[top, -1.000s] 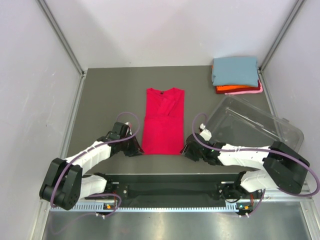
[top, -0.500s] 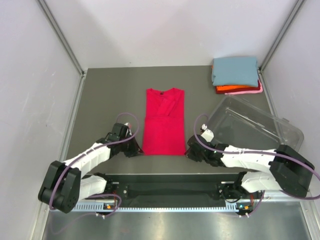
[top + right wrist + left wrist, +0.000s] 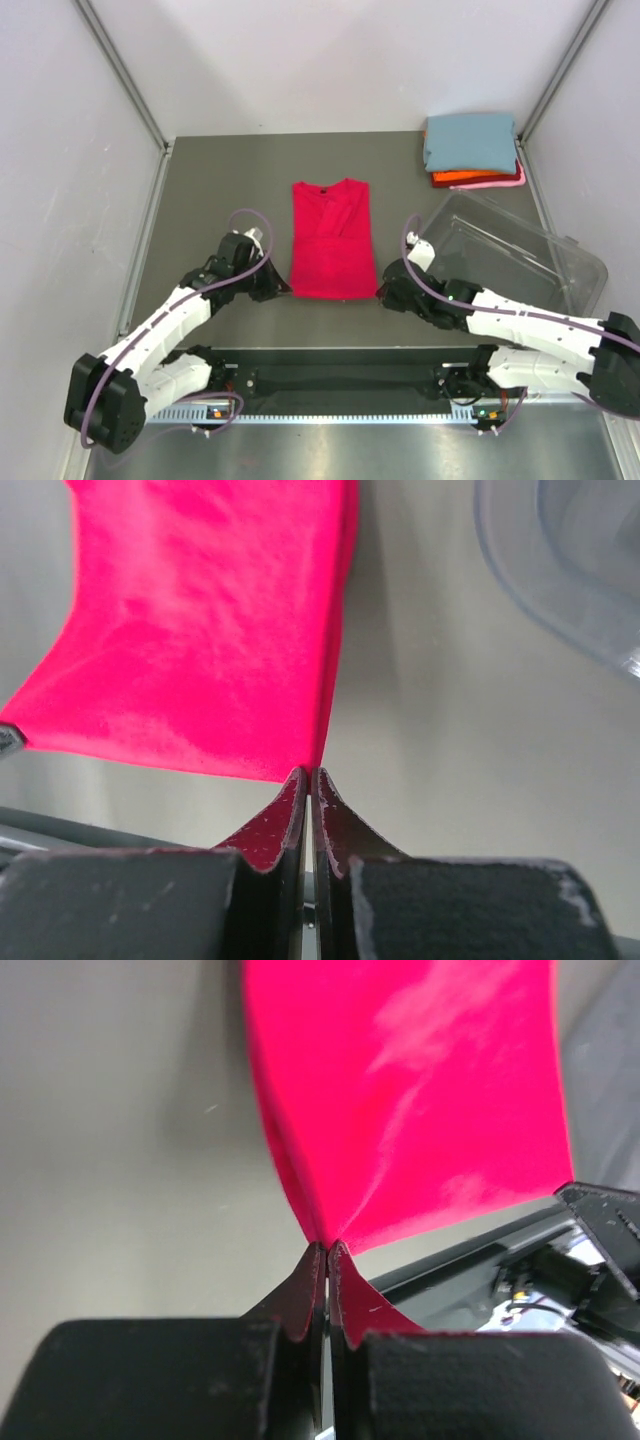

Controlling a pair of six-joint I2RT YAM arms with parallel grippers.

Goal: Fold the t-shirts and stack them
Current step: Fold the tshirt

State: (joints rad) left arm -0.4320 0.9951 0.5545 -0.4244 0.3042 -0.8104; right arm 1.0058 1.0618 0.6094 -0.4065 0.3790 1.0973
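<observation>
A crimson red t-shirt (image 3: 331, 238), folded lengthwise into a narrow strip, lies in the middle of the grey table. My left gripper (image 3: 284, 289) is shut on its near left corner, and in the left wrist view the red t-shirt (image 3: 420, 1090) rises from the pinched fingertips (image 3: 318, 1256) of that gripper (image 3: 327, 1248). My right gripper (image 3: 381, 293) is shut on the near right corner; the red t-shirt (image 3: 200, 630) spreads away from this gripper (image 3: 309, 773). The near hem is lifted off the table. Four folded t-shirts are stacked at the back right: blue-grey (image 3: 469, 140) on top, orange (image 3: 470, 179), dark red and pale pink (image 3: 495, 184) beneath.
A clear plastic tub (image 3: 505, 255) lies tilted on the right side, close to my right arm; its rim (image 3: 560, 570) shows in the right wrist view. White walls with metal posts enclose the table. The arm bases sit at the near edge.
Both grippers closed on the near corners of the red t-shirt and moved away from the bases, lifting the near hem and carrying it toward the collar.
</observation>
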